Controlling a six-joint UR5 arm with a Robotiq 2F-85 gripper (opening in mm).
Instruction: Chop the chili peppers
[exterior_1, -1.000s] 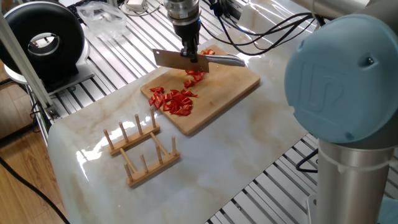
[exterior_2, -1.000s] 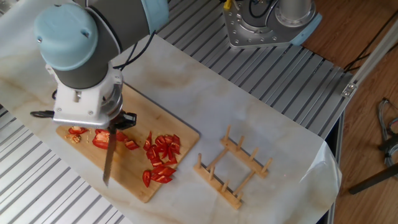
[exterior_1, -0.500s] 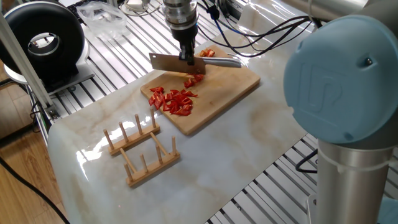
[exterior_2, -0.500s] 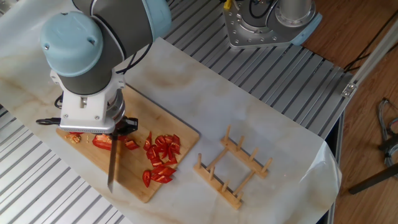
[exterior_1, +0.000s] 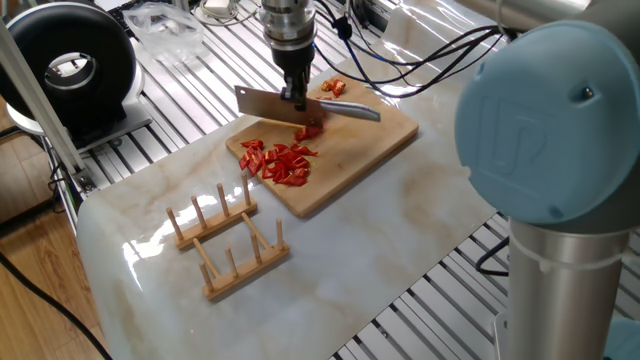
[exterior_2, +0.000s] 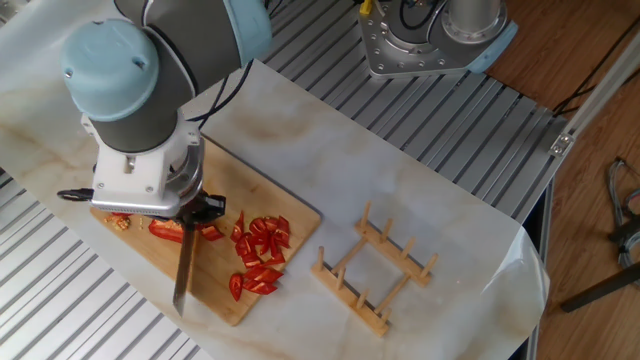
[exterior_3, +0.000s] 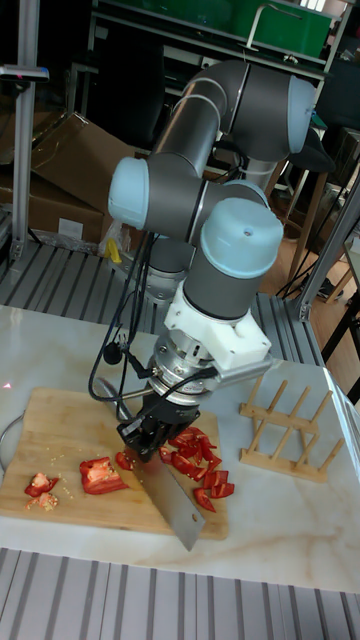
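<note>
A cleaver (exterior_1: 262, 102) is held flat-side-out over the wooden cutting board (exterior_1: 370, 135), with my gripper (exterior_1: 293, 92) shut on the top edge of its blade. A pile of small red chili peppers bits (exterior_1: 280, 160) lies on the board's left end. A few more pieces (exterior_1: 333, 87) lie behind the gripper. In the other fixed view the blade (exterior_2: 183, 272) points toward the board's near edge, between a larger red chunk (exterior_2: 165, 230) and the chopped pile (exterior_2: 260, 255). The tall fixed view shows the gripper (exterior_3: 150, 430), the blade (exterior_3: 175, 505) and an uncut chunk (exterior_3: 100, 475).
A wooden peg rack (exterior_1: 225, 240) stands on the marble slab near the board. A black round device (exterior_1: 70, 65) sits at the back left. Cables (exterior_1: 420, 50) run behind the board. The arm's base (exterior_2: 430, 35) is mounted beyond the slab.
The gripper and cleaver have shifted a little along the board toward the chopped pile, with the blade slightly lower. The chili pieces have not visibly moved.
</note>
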